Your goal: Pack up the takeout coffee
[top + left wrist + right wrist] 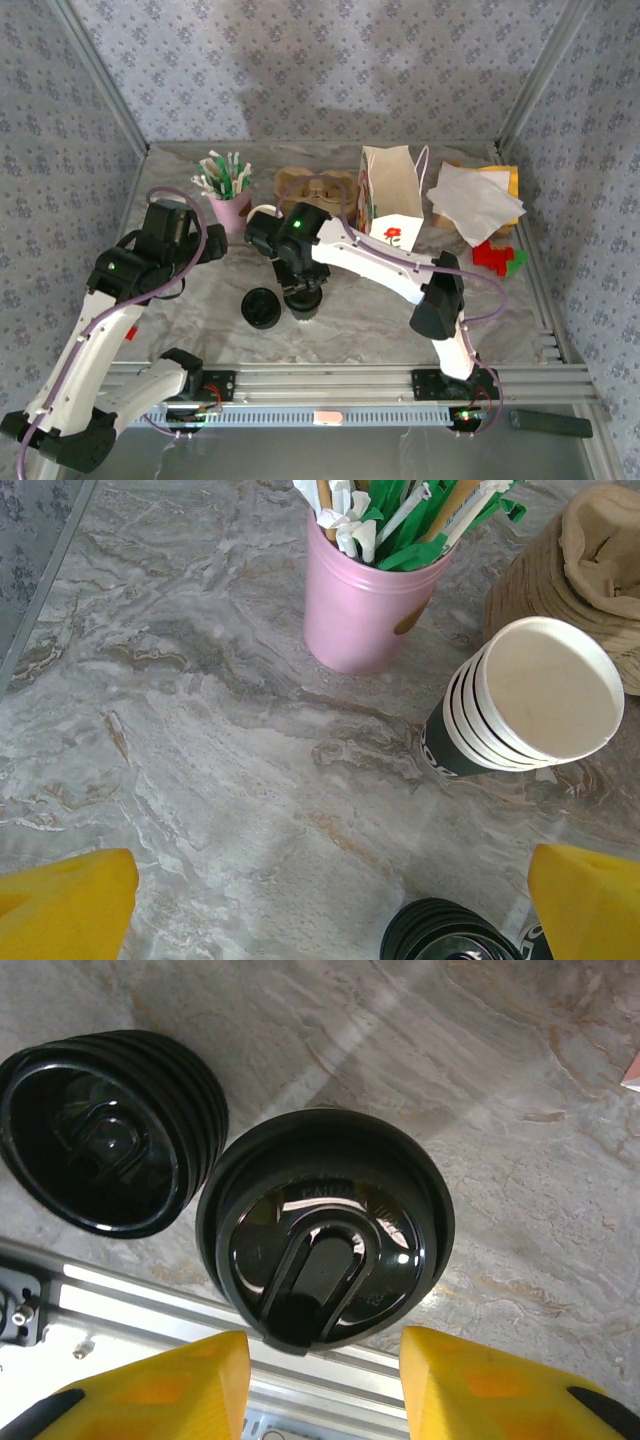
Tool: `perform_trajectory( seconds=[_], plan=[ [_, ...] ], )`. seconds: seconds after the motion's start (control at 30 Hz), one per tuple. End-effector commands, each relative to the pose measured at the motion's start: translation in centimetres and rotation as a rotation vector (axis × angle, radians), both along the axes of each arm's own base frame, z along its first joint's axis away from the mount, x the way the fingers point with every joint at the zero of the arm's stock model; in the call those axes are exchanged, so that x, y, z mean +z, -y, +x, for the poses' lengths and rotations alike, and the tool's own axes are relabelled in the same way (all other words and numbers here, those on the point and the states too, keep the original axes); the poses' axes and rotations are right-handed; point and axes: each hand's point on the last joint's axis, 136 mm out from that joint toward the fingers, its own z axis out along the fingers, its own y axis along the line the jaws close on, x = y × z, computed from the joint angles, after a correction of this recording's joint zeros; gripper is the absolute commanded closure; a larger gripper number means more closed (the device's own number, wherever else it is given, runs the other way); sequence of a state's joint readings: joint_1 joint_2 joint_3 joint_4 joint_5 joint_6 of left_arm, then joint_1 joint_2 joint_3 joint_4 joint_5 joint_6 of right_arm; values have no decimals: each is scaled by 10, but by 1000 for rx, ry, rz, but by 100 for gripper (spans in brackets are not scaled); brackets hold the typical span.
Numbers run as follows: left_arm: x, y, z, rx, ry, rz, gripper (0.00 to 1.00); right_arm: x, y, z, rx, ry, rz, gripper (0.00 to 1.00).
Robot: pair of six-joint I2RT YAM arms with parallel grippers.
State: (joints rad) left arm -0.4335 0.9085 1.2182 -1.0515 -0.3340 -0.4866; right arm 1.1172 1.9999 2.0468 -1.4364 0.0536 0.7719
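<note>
We see the right gripper (315, 1385) just above the round, black plastic-lidded takeout coffee (325, 1250), contact indiscernible; the left gripper (330, 910) stands spread wide.

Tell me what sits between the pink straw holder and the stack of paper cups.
Nothing: in the left wrist view a stretch of bare marble table separates the pink straw holder from the stack of paper cups.

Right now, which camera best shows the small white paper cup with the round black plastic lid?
Right wrist view: the lidded paper cup sits centred, its black lid whole and sharp, just beyond the right gripper. Top external view leaves it mostly hidden under that gripper. In the left wrist view I cannot pick it out.
</note>
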Motion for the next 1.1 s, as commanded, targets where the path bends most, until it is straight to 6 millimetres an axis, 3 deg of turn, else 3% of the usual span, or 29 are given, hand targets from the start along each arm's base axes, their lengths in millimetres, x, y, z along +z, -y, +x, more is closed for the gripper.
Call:
perform_trajectory(
  seconds=[0.0, 1.07],
  plan=[
    [6, -6, 0, 4, 33, 24, 0, -7, 8, 6, -65, 14, -65, 55],
    [10, -5, 4, -23, 55, 43, 0, -47, 6, 6, -56, -42, -153, 55]
  ],
)
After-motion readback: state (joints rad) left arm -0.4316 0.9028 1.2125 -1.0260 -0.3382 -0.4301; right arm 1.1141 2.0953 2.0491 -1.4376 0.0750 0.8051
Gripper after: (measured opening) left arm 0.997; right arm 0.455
